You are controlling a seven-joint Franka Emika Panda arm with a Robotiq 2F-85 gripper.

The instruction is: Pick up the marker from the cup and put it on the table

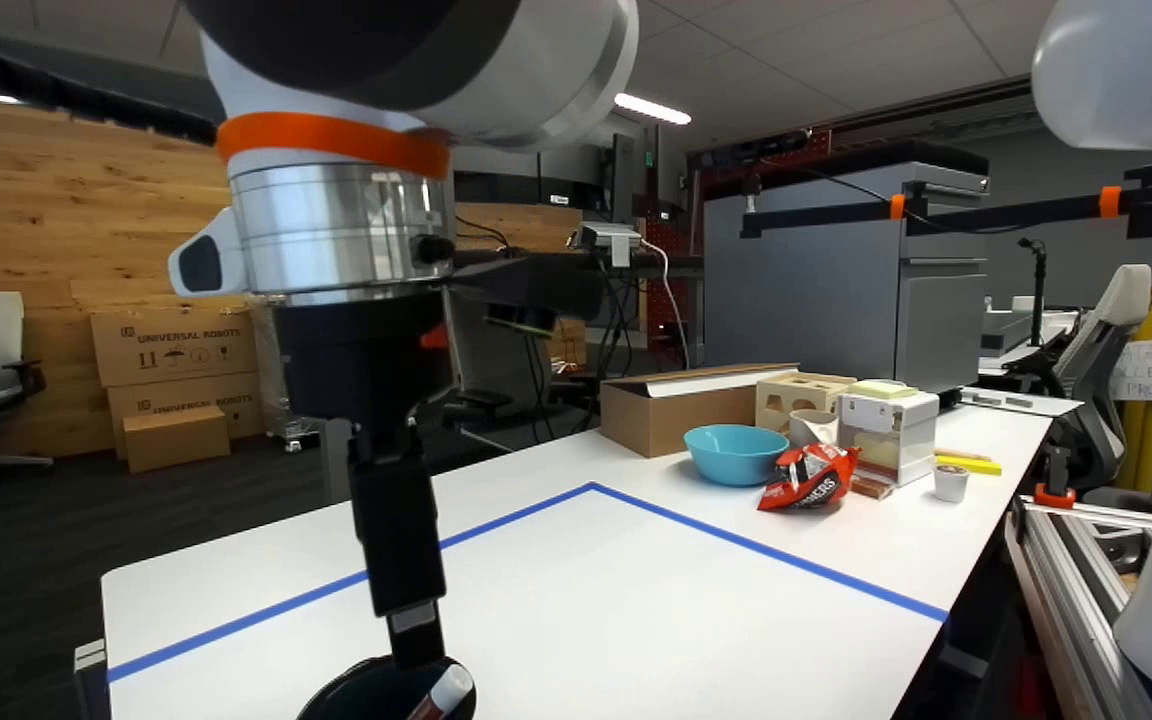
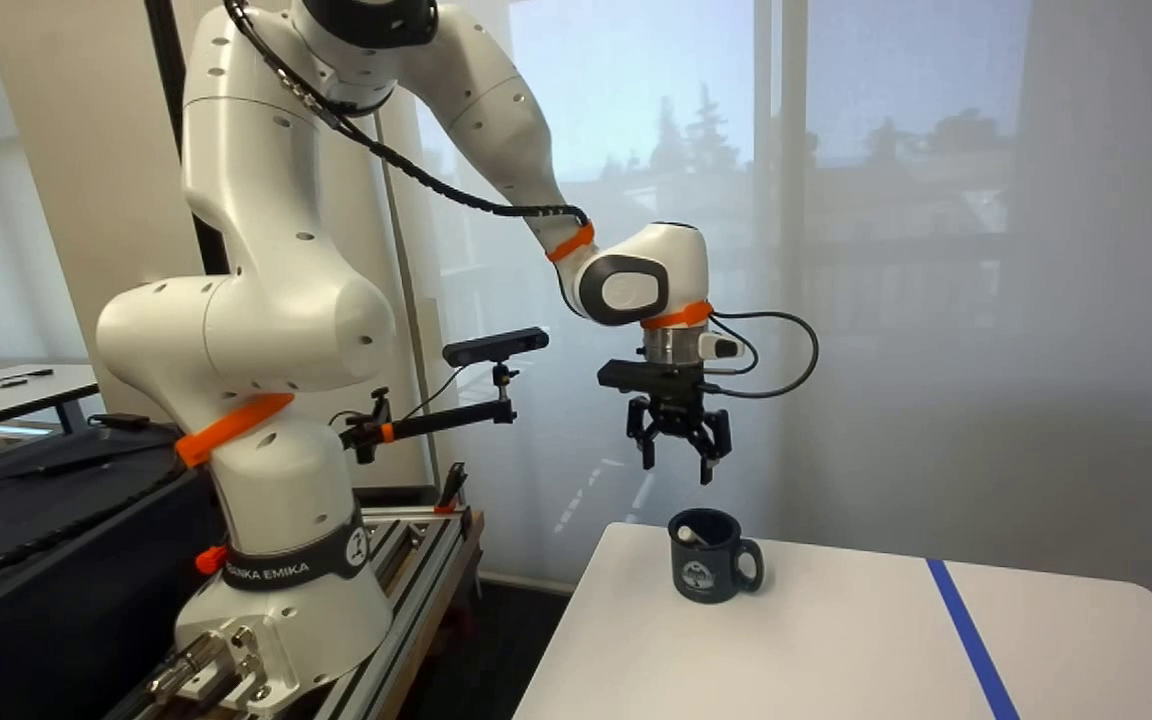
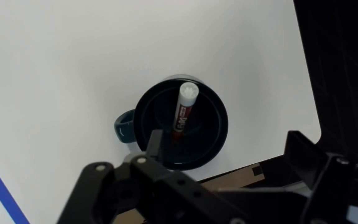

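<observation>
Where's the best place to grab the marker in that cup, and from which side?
Probably its white upper end, coming from above with the open tool: the marker leans inside the cup, that end highest and the rest sitting deeper.

cup (image 1: 361,690), marker (image 1: 445,692) cut off at bottom in an exterior view | logo (image 2: 697,575) too small to read | wrist view: finger (image 3: 154,145) hides part of cup

A blue bowl (image 1: 736,460) shows in an exterior view. A red packet (image 1: 808,482) lies at its four o'clock, a cardboard box (image 1: 696,411) at the bowl's eleven.
</observation>
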